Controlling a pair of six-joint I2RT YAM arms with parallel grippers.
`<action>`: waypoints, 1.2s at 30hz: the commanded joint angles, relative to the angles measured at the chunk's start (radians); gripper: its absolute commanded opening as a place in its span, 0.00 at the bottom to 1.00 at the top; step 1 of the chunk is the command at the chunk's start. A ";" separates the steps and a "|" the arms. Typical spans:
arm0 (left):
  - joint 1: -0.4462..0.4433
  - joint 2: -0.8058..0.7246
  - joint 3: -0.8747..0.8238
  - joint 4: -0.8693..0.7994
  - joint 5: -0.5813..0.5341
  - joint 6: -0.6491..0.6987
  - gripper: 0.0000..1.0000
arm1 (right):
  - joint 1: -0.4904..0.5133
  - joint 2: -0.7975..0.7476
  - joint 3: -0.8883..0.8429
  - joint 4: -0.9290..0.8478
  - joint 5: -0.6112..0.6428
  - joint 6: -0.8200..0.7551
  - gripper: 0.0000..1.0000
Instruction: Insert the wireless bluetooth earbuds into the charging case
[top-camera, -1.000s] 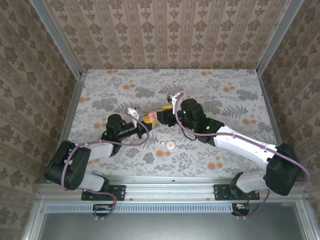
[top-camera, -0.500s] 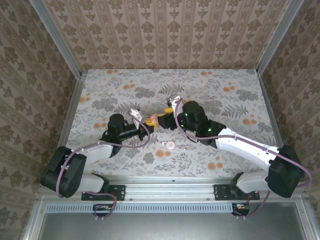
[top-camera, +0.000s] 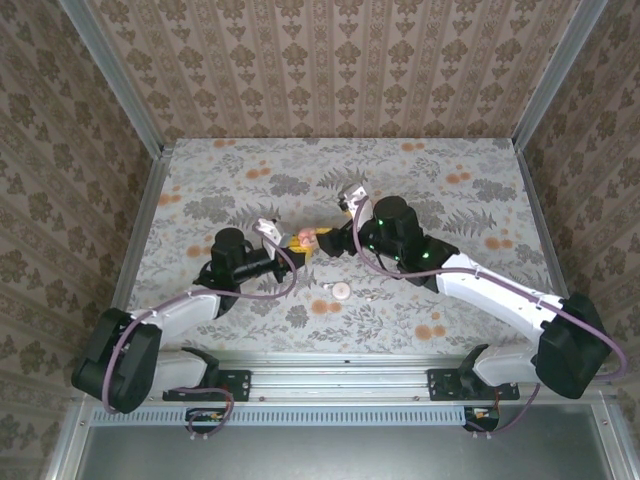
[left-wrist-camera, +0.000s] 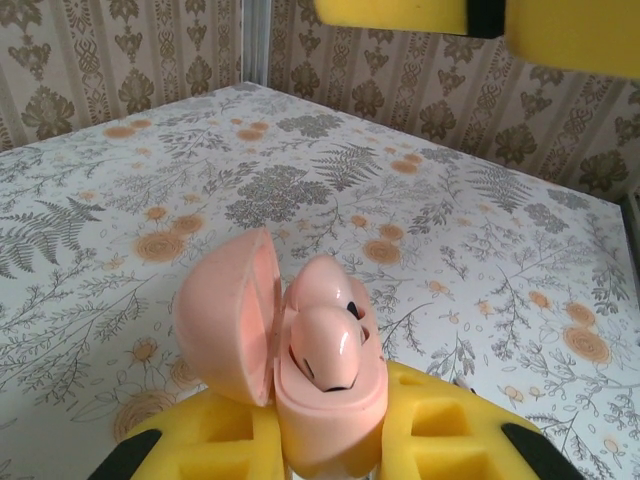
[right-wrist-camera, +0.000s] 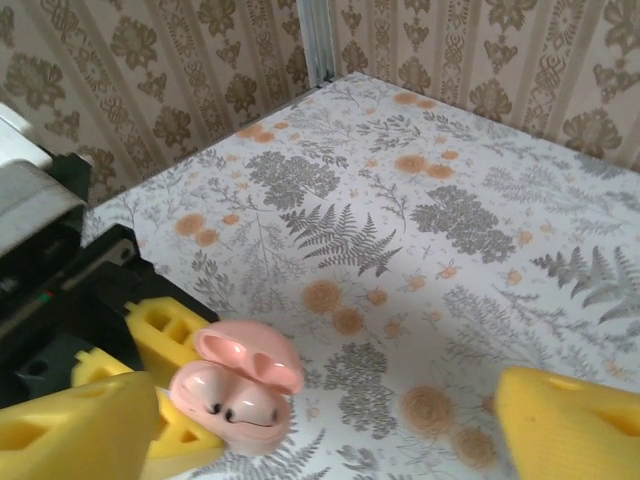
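Charging case (left-wrist-camera: 325, 415) is pinched low on its body between the yellow jaws of the left gripper (left-wrist-camera: 330, 445), with its lid swung open, over the flowered worktop (right-wrist-camera: 450, 200). Both pink earbuds (left-wrist-camera: 330, 350) are seen in its wells, and the nearer one seems to stand a little proud. The right gripper (right-wrist-camera: 320, 400) is held just beside the case, jaws spread wide. If the lid were pushed shut on an unseated bud, the bud could be popped out, or the case twisted out of the foam pads.
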 joint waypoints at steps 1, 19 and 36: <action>-0.008 -0.037 0.011 -0.026 -0.002 0.036 0.13 | -0.042 -0.021 -0.006 -0.008 -0.115 -0.024 0.95; -0.030 -0.097 0.032 -0.102 0.024 0.099 0.13 | -0.213 0.068 0.059 -0.116 -0.555 -0.341 1.00; -0.046 -0.119 0.040 -0.121 0.026 0.132 0.13 | -0.214 0.183 0.182 -0.407 -0.718 -0.776 0.89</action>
